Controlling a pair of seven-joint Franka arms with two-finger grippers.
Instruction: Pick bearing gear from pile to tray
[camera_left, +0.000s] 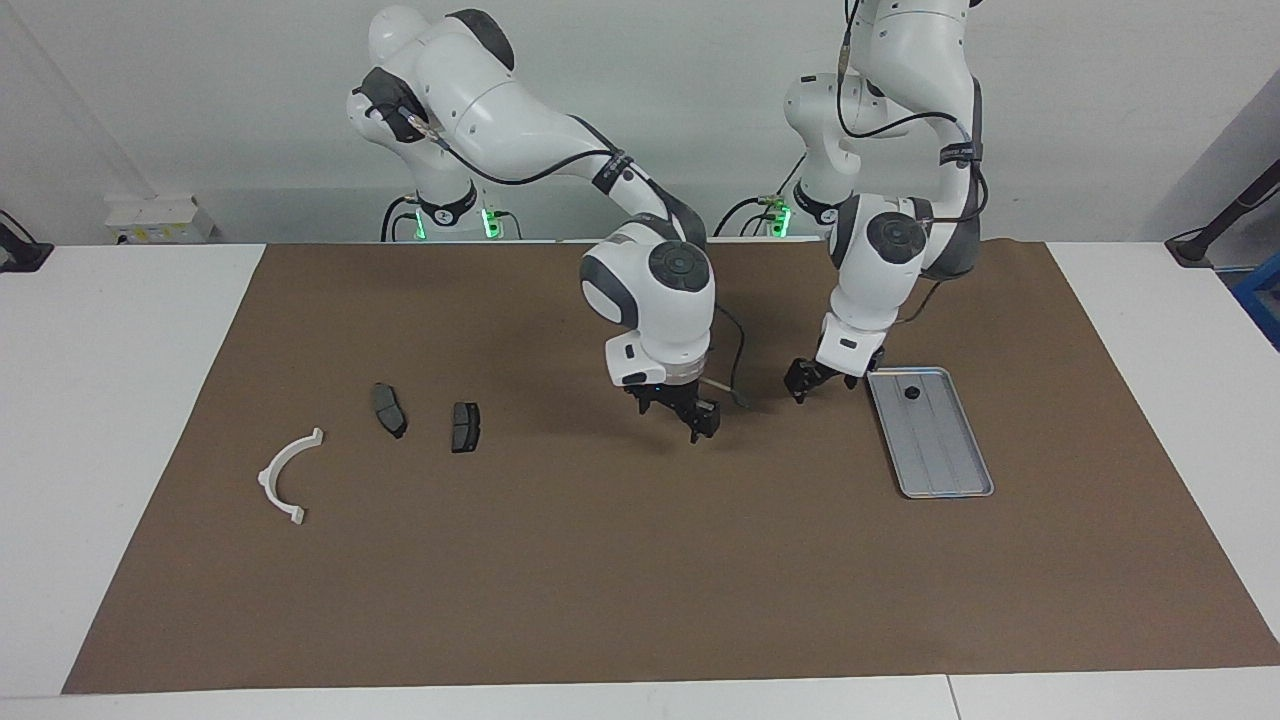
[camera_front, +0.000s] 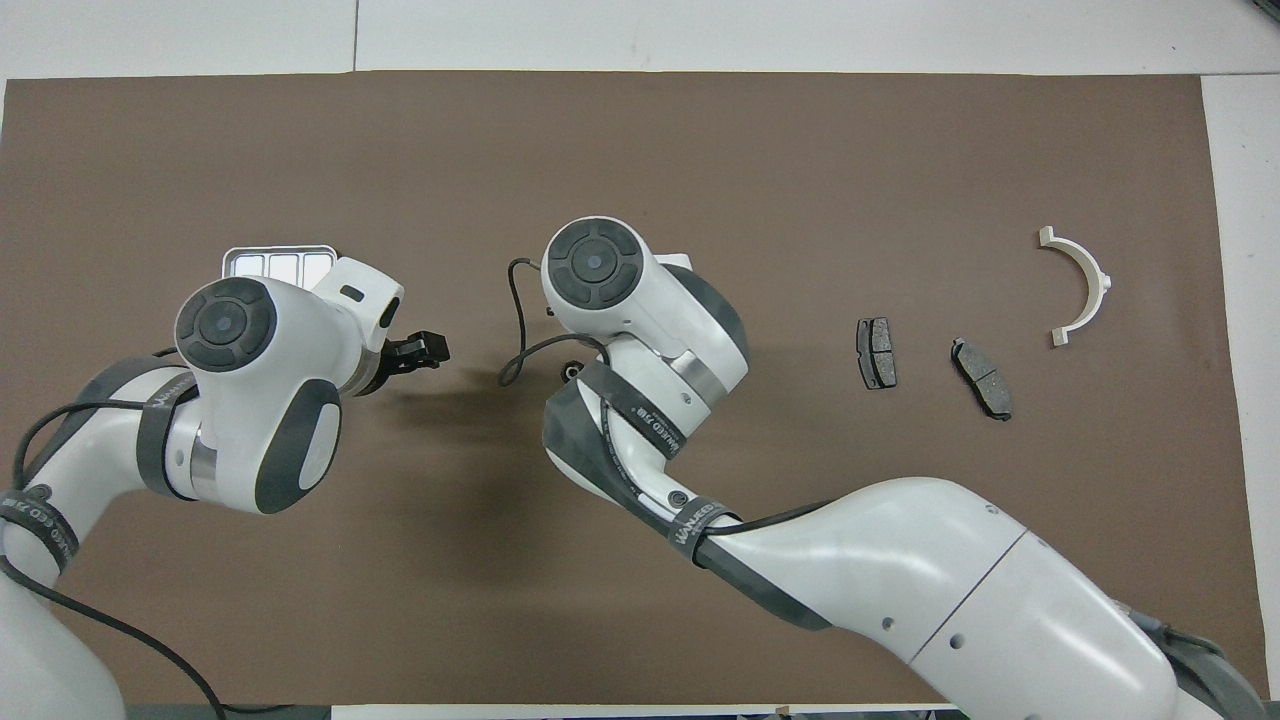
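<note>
Here, bearing gear (camera_left: 910, 393) — tiny, black, round, lying in ridged silver tray (camera_left: 950, 470).

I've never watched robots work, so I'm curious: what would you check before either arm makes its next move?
1. Small black piece lies in the tray: ok.
2. Left gripper is off the tray, over the mat beside it: ok.
3. Right gripper hangs over mid-mat, away from the left gripper: ok.
4. Two brake pads and white bracket lie apart, untouched: ok.
5. Another black piece waiting on the mat: cannot tell.
</note>
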